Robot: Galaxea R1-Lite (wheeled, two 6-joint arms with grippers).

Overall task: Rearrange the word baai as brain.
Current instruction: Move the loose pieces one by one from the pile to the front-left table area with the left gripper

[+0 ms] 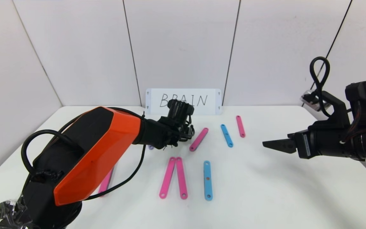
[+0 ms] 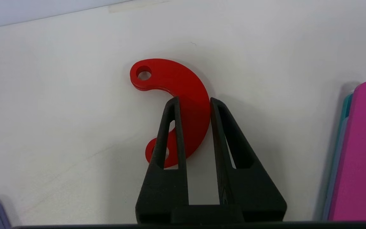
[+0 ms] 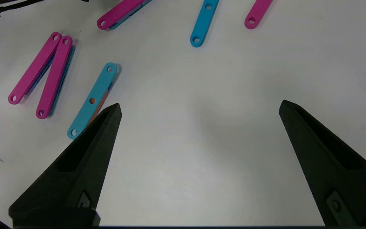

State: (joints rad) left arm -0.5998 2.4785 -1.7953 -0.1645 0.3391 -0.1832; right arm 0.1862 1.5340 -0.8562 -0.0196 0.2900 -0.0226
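Left hand (image 2: 194, 101) clamped on red half-ring (image 2: 176, 82), right hand (image 3: 199, 108) wide open, empty

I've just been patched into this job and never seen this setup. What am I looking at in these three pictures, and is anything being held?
This is a two-armed robot at a white table. The wide picture comes from its head; the other two come from cameras on its wrists.

The left gripper, on the orange-and-black arm, is shut on a flat red half-ring piece with a small hole at each end. The right gripper hovers open and empty at the table's right side.

On the table lie flat pink strips and blue strips with small holes. A white card handwritten BRAIN stands at the back.
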